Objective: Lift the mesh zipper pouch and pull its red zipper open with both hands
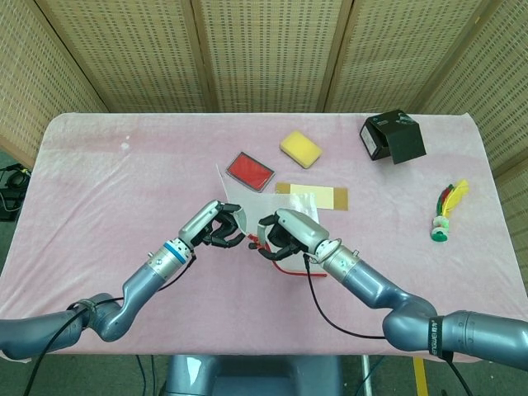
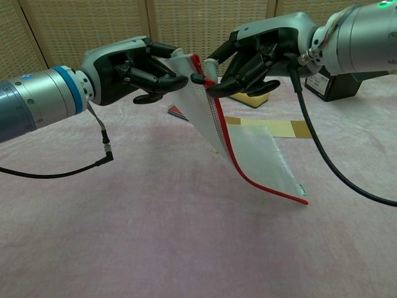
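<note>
- hanging above the desk (image 1: 99, 173): mesh zipper pouch (image 2: 248, 158), held up at its top corner between both hands, the body drooping down and to the right with the lower far corner near or just on the pink cloth; which, the chest view does not settle.
- left hand (image 2: 127, 65): fingers curled onto the pouch's top edge on the left side of the corner, grasping the mesh there. judged purpose: to anchor the fabric so the slider has something to pull against.
- right hand (image 2: 257, 53): closed in a pinch at the top end of the red zipper (image 2: 226, 139), apparently on the pull tab; the tab itself is too small to make out for certain. judged purpose: to draw the slider along the red band, away from the anchoring hand.
- relation: the two hands sit just beside one another, almost fingertip to fingertip, with the pouch corner between them; the rest of the pouch hangs below and right of both.
- zipper: red band runs from the pinch point down the pouch edge; it looks closed along most of its length, so the opening pull is judged barely begun.
- other items on the desk, well apart from the hands: red case (image 1: 250, 170), yellow sponge (image 1: 300, 148), tan card (image 1: 318, 196), black box (image 1: 394, 137), feathered shuttlecock (image 1: 445, 213).
</note>
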Motion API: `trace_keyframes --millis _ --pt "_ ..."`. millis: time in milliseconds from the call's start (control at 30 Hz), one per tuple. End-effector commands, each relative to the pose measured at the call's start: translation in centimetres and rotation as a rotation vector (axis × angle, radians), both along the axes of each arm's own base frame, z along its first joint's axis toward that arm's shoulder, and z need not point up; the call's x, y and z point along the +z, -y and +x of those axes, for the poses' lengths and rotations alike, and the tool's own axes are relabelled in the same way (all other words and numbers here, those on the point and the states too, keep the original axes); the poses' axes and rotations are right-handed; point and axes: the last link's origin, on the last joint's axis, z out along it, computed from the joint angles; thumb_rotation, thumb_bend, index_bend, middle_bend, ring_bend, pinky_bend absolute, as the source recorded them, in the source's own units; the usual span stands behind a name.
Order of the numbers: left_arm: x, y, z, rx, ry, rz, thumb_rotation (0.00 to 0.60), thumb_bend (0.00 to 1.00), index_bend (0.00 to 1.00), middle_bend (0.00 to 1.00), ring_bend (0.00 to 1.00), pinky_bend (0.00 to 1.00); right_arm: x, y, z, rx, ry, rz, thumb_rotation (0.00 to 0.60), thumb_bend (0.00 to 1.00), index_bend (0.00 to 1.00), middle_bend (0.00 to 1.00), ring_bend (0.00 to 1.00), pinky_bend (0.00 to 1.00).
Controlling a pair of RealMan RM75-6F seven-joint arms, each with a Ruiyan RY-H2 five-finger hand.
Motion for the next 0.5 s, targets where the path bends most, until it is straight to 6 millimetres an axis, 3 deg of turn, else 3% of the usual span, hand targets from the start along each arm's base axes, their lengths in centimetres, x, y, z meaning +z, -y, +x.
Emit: trace_keyframes --millis 33,500 --pt "0.22 -0.03 0.02 -0.001 0.004 0.005 0.6 0.8 0.81 0.92 0.78 0.9 -0.15 0.09 -0.08 -0.004 -0.007 -0.003 0.6 0.76 0.92 1.0 0.9 1.0" --pt "1.15 -0.16 0.22 0.003 0.039 0.015 0.6 0.8 0.81 0.92 0.78 0.9 -0.29 0.36 -0.42 -0.018 -0.032 -0.011 0.6 0.76 0.92 1.0 0.9 1.0"
